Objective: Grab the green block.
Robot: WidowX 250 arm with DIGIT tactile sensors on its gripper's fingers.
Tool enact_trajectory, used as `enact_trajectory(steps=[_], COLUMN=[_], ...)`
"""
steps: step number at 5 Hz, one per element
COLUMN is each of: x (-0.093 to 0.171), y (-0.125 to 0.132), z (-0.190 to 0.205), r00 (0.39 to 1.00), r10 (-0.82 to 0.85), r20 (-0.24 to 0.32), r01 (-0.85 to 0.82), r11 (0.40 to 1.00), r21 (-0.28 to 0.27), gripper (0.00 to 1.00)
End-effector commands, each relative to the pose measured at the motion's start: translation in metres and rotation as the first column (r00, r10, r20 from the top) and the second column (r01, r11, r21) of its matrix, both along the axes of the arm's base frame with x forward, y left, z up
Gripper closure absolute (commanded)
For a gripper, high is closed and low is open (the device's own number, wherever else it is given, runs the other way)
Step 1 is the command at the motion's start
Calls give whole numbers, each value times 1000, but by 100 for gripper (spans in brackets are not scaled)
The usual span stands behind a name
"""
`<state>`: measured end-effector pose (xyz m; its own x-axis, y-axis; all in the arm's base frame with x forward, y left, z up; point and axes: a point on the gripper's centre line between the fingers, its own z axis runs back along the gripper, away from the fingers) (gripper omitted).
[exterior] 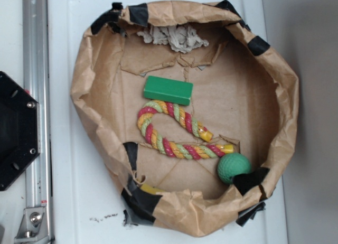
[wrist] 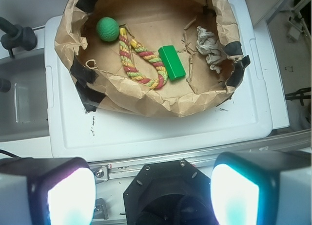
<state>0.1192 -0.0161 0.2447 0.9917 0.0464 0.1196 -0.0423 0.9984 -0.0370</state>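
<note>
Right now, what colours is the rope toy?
Rope toy: red, yellow and pale green twisted strands. Clearest in the exterior view.

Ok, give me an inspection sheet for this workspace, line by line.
Surface: white plastic lid carrying a crumpled brown paper ring patched with black tape.
Job's things: green block lies flat inside the ring, touching the rope's bend.
Clutter: striped rope toy, dimpled green ball by the wall, grey rag at the far edge.
Grippers: gripper high above the rail, well off the ring, jaws apart and empty.
Cables: black cable at the wrist view's left edge.
Surroundings: aluminium rail, black base plate.
</note>
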Motion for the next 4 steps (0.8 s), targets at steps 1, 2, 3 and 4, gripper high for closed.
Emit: enact_trajectory(steps=[1,2,3,4], x=[0,50,99,128], y=[0,23,38,37], z=[0,-27,-54,-87], r00=[1000,997,999,997], r10=[0,-71,-37,-76], r20=[0,6,32,26], r01=[0,72,39,79], r11=[1000,996,997,992], r21=[0,-53,-64,-97], gripper=[0,0,0,0])
